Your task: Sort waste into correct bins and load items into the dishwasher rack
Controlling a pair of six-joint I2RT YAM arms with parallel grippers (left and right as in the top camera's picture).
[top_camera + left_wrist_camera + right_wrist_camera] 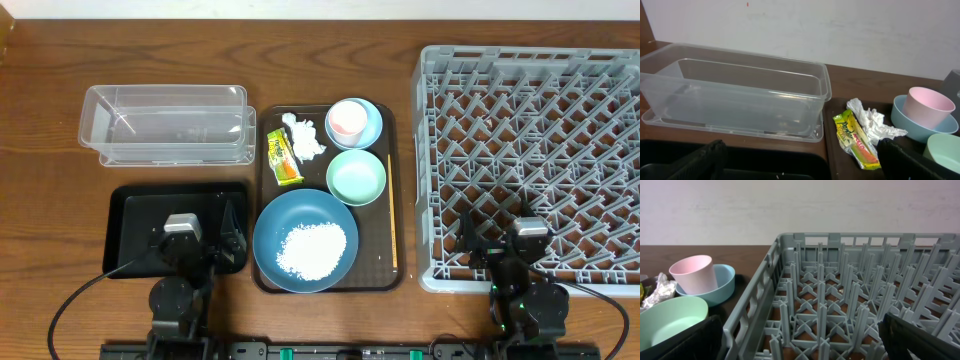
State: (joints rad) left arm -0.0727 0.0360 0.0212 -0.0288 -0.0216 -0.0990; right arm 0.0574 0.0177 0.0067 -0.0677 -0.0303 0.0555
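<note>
On the brown serving tray, a large blue bowl [305, 225] holds a heap of white rice [311, 250]. Behind it sit a mint-green bowl [356, 177] and a pink cup [346, 120] inside a light-blue bowl [372, 125]. A crumpled tissue [305, 137] and a snack wrapper [283, 158] lie at the tray's back left. A chopstick [391, 225] lies along its right edge. The clear tub [165, 125] is empty. My left gripper [196, 236] hangs open over the black tray [130, 210]. Over the near left corner of the grey rack [530, 110], my right gripper [528, 246] stands open and empty.
The brown serving tray [263, 150] lies between the bins and the rack. In the left wrist view the wrapper [856, 140] and the tissue [872, 122] are just right of the tub [735, 95]. The rack's pegs [850, 295] fill the right wrist view.
</note>
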